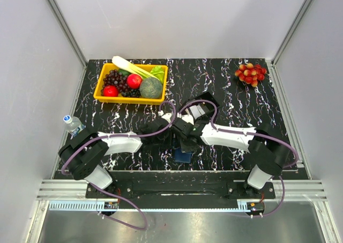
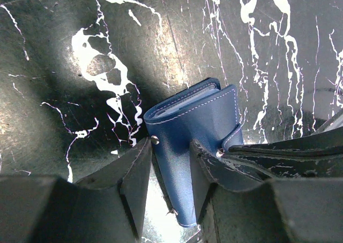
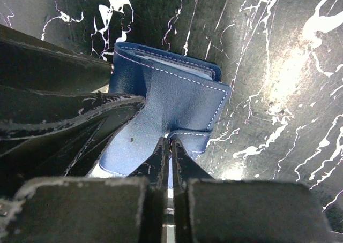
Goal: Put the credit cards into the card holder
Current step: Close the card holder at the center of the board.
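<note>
Black marbled table (image 1: 230,93) seen from the top camera: yellow tray (image 1: 105,98) of fruit and vegetables at far left, bunch of red fruit (image 1: 250,73) at far right, water bottle (image 1: 72,123) by the left edge. Both arms reach in to centre front. The left gripper (image 1: 170,142) and right gripper (image 1: 187,144) meet over the dark-blue card holder (image 1: 183,156), which sits near the front edge between the two bases.

Left wrist view: card holder folded, fold side toward the camera, open edge away. The left gripper's two fingers (image 2: 134,173) press on its opposite faces, clamping it. Pale layers show at the open edge; cannot tell if they are cards. The other arm's dark finger comes in from the right by the snap strap (image 2: 231,137).

Right wrist view: right gripper's fingers (image 3: 159,157) are pressed together, tips right at the strap's stitched end. Cannot tell if the strap is caught between them. The left gripper's fingers hold the holder from the left side. Loose pale cards are visible in the top view, by the black case behind the grippers.
</note>
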`<state>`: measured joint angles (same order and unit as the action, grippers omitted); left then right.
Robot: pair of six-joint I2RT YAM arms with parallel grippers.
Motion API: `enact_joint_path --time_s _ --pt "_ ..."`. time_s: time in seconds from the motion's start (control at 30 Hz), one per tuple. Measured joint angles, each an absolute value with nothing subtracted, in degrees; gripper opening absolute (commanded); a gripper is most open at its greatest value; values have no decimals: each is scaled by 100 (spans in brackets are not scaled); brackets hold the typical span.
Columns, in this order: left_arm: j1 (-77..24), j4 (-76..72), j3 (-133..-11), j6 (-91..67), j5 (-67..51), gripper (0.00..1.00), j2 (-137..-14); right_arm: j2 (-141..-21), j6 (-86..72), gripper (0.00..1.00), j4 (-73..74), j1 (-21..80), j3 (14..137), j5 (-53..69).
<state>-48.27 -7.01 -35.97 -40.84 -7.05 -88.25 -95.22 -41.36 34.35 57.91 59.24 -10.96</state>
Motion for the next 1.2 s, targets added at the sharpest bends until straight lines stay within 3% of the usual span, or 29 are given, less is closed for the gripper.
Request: enact_joint_path --time_s 0.57,0.87,1.2 --pt "-4703 -681 -3581 -4250 -733 33 -8833 -9920 -3767 0 3844 5752 6361 -888" --pt "-4794 -1352 -2897 -4563 -589 28 -8414 -10149 -3780 0 4042 5741 6578 -864" --pt "-5002 -2418 -1885 -4847 -635 35 -7870 -10143 -3795 0 4097 5730 6648 -827"
